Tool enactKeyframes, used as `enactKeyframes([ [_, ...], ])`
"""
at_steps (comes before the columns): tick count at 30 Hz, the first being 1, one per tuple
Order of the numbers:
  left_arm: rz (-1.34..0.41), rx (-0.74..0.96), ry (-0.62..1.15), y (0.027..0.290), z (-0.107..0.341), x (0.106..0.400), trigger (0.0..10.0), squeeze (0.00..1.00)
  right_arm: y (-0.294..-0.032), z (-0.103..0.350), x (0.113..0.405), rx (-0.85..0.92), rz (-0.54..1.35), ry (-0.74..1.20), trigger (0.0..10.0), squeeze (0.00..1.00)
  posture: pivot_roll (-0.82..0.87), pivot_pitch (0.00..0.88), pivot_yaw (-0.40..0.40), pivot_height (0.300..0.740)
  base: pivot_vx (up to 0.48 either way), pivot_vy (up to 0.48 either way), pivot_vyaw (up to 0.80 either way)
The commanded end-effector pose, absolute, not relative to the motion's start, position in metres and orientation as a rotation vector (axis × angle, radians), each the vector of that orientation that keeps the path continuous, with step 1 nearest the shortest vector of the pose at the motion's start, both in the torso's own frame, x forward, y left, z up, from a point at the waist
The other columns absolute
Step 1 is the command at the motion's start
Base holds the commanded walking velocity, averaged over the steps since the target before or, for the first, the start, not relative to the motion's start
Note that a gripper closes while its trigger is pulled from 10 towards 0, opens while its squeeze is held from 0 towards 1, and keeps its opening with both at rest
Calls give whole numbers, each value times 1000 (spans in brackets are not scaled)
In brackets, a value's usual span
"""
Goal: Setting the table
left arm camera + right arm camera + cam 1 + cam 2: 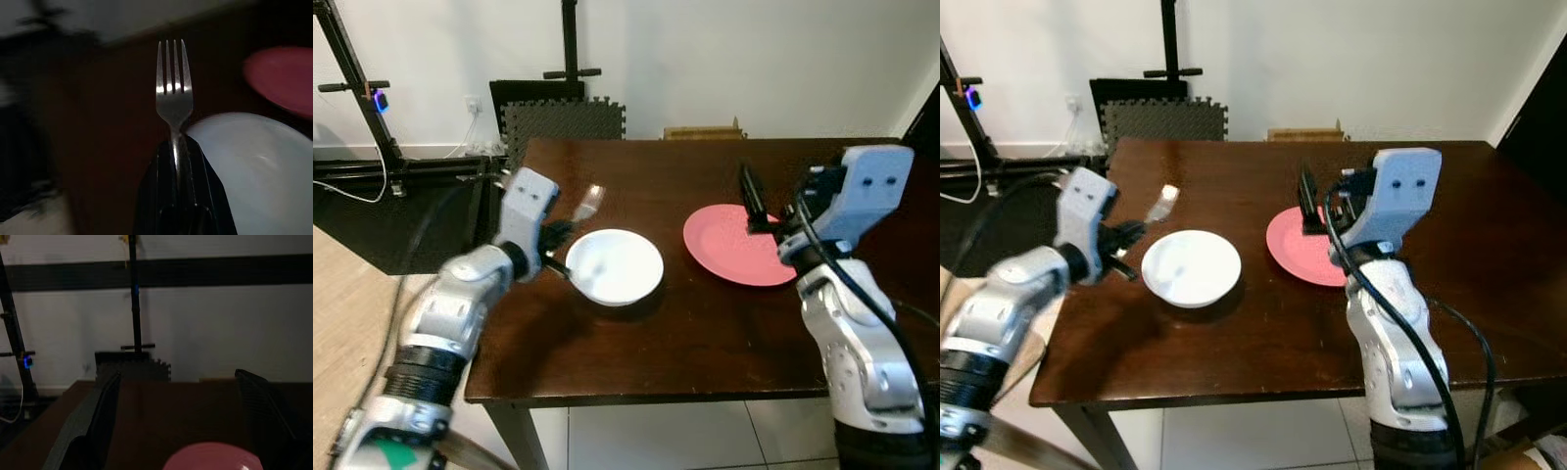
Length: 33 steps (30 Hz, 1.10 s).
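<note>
Your left gripper (563, 240) sat above the left part of the dark wooden table (705, 323), just beside the white bowl (615, 265), and its two black fingers (166, 196) were closed tight on the handle of a silver fork (173, 90). From the wrist camera you could see the fork standing straight out of the fingertips, tines forward, with the bowl's rim close at one side of it. In the head views the fork's head rose tilted above the table, up and away from the bowl's far left edge, and it looked blurred.

Moving right, the bowl stood on the table toward the left of centre, apart from the pink plate (736, 247), which lay flat to its right. Your right gripper (751, 201) hovered over the plate's far edge, and its fingers (98, 423) stood wide apart with nothing between them; the wrist camera looked between them across the table top to the wall, with the plate's rim low in that picture.

Behind the table you had a black stand (570, 44), dark foam mats (564, 119) leaning on the white wall, and at far left a black frame carrying a small blue light (379, 100). You would have found no brand, label or writing legible on any of these things.
</note>
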State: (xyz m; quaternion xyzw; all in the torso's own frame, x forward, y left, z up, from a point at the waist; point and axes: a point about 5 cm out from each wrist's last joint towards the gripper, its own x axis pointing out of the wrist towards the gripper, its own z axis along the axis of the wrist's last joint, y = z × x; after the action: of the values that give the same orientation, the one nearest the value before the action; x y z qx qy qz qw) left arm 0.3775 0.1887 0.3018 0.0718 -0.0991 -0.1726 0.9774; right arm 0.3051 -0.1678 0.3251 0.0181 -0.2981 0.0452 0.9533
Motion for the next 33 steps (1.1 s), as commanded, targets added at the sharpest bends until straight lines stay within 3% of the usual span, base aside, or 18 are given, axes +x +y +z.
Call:
enactKeyframes([
  [1,-332,110,-202,193,301,379,10000,0,-169,328,302,42,94,-629,10000,0,24,152,51,740,0,0,0],
  [5,-305,138,-171,199,305,387,10000,0,-168,326,305,35,106,-621,10000,0,45,169,40,740,0,0,0],
  [11,-313,44,55,177,276,415,10000,0,-139,328,322,82,243,-581,10000,0,49,248,69,740,0,0,0],
  [21,-207,56,88,162,267,424,10000,0,-136,330,329,102,277,-558,10000,0,23,320,93,740,0,0,0],
  [33,-204,46,81,151,262,427,10000,0,-136,332,330,103,297,-561,10000,0,13,332,96,740,0,0,0],
])
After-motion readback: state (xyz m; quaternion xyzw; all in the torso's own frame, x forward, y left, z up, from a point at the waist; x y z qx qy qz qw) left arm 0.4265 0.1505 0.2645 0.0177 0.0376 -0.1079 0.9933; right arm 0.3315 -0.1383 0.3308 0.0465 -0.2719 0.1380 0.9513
